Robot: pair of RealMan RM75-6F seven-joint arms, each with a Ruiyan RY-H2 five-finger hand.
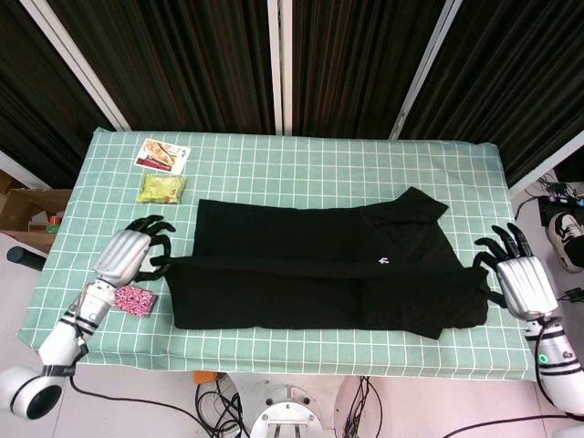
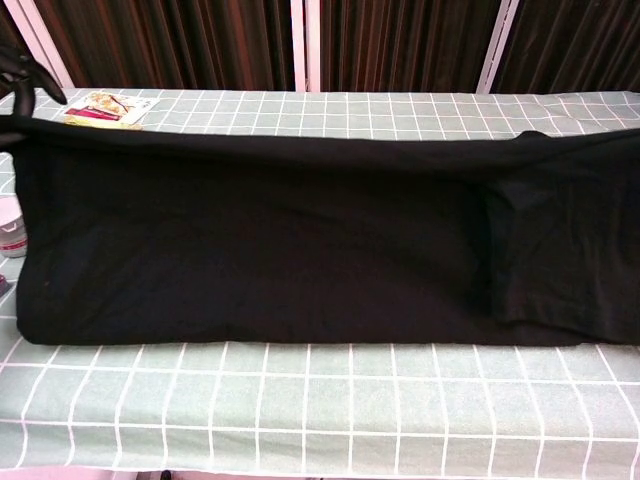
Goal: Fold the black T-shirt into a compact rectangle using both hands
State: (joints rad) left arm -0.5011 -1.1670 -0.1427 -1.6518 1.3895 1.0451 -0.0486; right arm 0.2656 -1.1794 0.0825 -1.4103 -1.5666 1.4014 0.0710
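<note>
The black T-shirt (image 1: 319,274) lies across the middle of the green checked table (image 1: 301,164), its near edge lifted and carried over the rest. In the chest view the T-shirt (image 2: 280,240) hangs as a wide black sheet that hides most of the table behind it. My left hand (image 1: 128,254) grips the shirt's raised left corner. At the other end, my right hand (image 1: 513,274) holds the raised right corner by the sleeve. Only the dark fingertips (image 2: 25,78) of the left hand show in the chest view; the right hand is out of it.
Along the table's left side lie a snack card (image 1: 162,155), a yellow-green packet (image 1: 161,188) and a pink patterned packet (image 1: 133,299) just below my left hand. A white jar (image 2: 8,228) peeks out at the chest view's left edge. Dark curtains stand behind.
</note>
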